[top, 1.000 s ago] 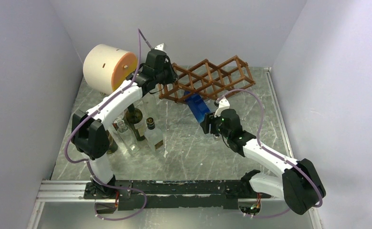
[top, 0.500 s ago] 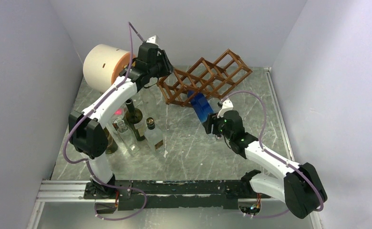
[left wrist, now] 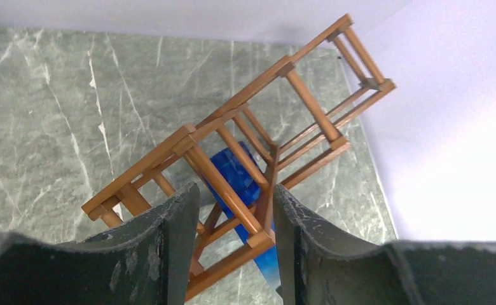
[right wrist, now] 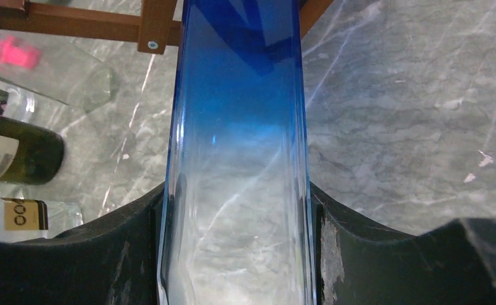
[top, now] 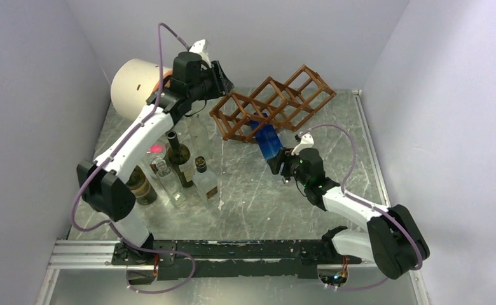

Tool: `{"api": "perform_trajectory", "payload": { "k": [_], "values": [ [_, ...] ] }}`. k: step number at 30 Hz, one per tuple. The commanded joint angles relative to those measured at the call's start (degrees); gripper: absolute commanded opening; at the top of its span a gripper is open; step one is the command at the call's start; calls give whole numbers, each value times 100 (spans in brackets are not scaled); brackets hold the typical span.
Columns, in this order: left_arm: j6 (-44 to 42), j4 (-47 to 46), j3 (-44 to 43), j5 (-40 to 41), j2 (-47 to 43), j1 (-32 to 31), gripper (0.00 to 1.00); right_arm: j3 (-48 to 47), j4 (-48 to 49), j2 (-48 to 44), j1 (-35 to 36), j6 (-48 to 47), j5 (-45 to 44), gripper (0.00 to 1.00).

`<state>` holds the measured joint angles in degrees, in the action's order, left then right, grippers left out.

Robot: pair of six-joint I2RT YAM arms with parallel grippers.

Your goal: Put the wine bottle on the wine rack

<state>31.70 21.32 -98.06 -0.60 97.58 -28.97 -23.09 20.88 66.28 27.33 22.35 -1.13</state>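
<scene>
The blue bottle [top: 268, 141] is gripped in the right pincer [top: 278, 164], both fingers pressed flat against its sides. It sits above the middle of the counter [top: 245, 190]. Its long axis runs from the pincer away and slightly left, and its far end pokes in among the lower slats of the rack [top: 277, 101]. The slats hide that end, so I cannot tell neck from base. At the wrist camera the glass is clear near the fingers and deep blue toward the rack, and its near end is cut off.

The rack lies slantwise from near-left to far-right, with its right end tipped up. The left pincer [top: 223, 77] hangs above the rack's left end, its fingers a narrow gap apart with nothing between them.

Other bottles [top: 182, 165] stand at the left, partly hidden by the left arm.
</scene>
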Motion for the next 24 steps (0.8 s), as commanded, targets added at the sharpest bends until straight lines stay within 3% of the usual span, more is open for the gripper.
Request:
{"api": "perform_trajectory", "payload": {
  "k": [1,8,24],
  "values": [
    [-238,94,161,-413,-577,24,51,-353,2203,98,-155,348,369,0],
    [-554,336,404,-614,-1145,24,53,-664,2435,608,-262,383,889,0],
    [-819,649,741,-655,-2156,24,60,-1008,3577,1622,-290,968,1042,0]
  ]
}}
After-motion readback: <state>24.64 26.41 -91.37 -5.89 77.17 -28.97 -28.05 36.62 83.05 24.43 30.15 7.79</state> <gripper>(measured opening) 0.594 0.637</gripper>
